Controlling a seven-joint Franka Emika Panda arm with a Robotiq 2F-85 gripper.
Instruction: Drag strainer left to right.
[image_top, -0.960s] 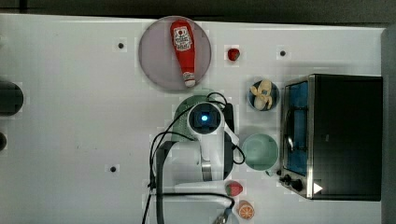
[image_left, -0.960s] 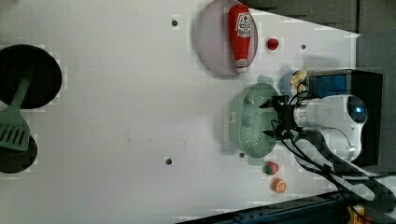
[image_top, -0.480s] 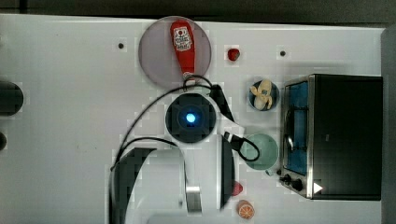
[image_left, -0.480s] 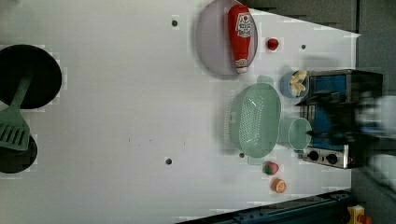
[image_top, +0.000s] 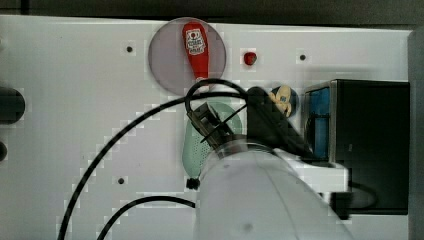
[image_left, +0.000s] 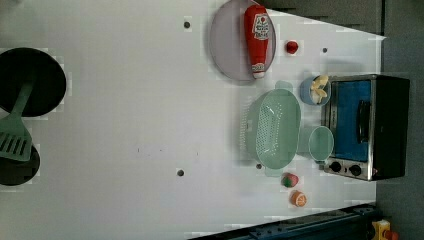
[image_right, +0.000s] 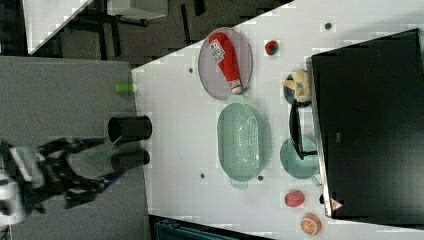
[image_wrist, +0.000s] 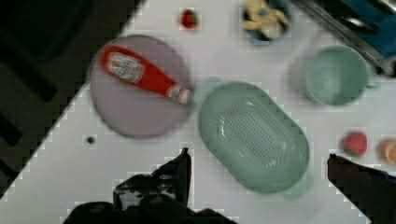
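The gripper (image_wrist: 257, 163) hangs wide open above the pale mint-green oval plastic strainer (image_wrist: 253, 136); I'd hook its rim and drag low along the white counter (image_left: 125, 125).

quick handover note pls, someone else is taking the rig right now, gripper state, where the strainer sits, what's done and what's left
Gripper: open, empty, above the table and clear of everything; the wrist view looks down on the scene between its two fingers.
Strainer: flat on the white table, upright, nothing in it. In the left view it lies just left of the toaster oven, with the small green bowl between them and the grey plate holding the ketchup bottle above it.
Done: the strainer lies at the oven end of the table, so the drag looks done.
Left: probably nothing but parking the arm; check the placement.
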